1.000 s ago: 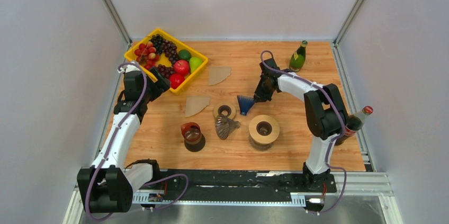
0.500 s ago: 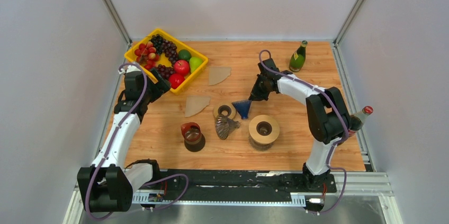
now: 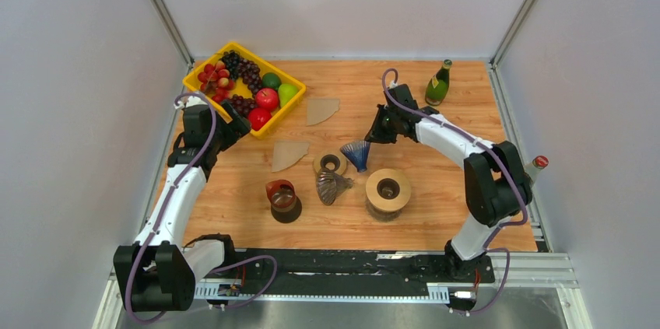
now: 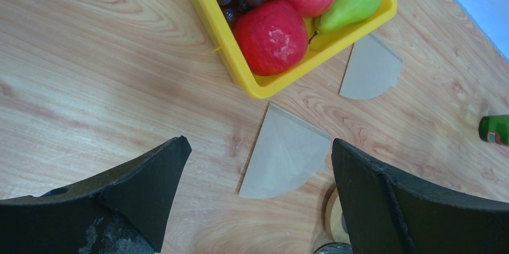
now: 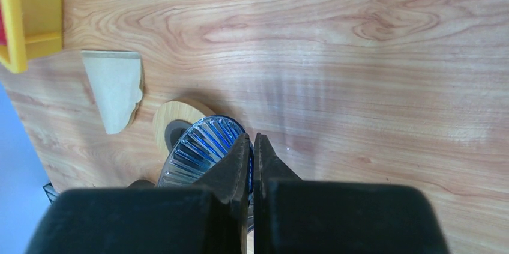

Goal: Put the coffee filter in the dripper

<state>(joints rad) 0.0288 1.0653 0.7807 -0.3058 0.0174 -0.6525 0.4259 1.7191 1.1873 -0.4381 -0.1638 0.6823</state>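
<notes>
A blue ribbed glass dripper (image 3: 356,154) hangs in my right gripper (image 3: 372,139), tipped on its side, just right of a small wooden ring (image 3: 331,163). In the right wrist view the gripper (image 5: 252,137) is shut on the dripper's (image 5: 201,149) rim. Two tan paper coffee filters lie flat on the table: one (image 3: 288,154) left of the ring, one (image 3: 321,110) further back. My left gripper (image 3: 236,124) is open and empty near the basket; in the left wrist view the gripper (image 4: 258,142) is over the near filter (image 4: 288,158), with the far filter (image 4: 372,69) beyond.
A yellow fruit basket (image 3: 201,74) stands at the back left. A dark grey dripper (image 3: 331,186), a brown glass dripper (image 3: 282,197) and a large wooden ring stand (image 3: 387,190) sit in the front middle. A green bottle (image 3: 438,84) stands back right, a red-capped bottle (image 3: 531,169) at the right edge.
My right gripper has lifted the blue dripper and carried it slightly back and left. The left arm has not moved.
</notes>
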